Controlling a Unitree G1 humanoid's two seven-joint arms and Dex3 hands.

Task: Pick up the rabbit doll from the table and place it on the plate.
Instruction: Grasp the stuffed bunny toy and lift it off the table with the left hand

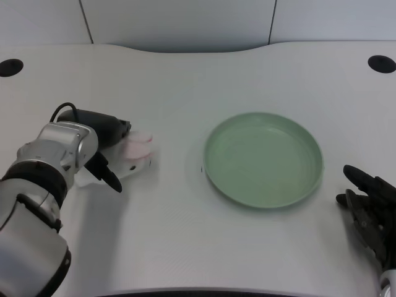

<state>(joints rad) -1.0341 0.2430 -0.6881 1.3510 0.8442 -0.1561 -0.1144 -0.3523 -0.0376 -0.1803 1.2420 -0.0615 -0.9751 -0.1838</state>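
Observation:
The rabbit doll point(137, 154), white with pink ears, lies on the table at the left, well left of the plate. My left hand point(104, 143) is open over it. Black fingers point(116, 129) lie over its far side and the thumb point(110, 176) crosses its near side, so much of the body is hidden. The doll still touches the tabletop. The pale green plate point(213, 162) sits right of centre with nothing on it.
My right hand point(370, 207) rests idle at the lower right, close to the plate's right rim. Two dark round holes point(10, 67) point(381, 63) mark the table's far corners. A wall runs behind the table's far edge.

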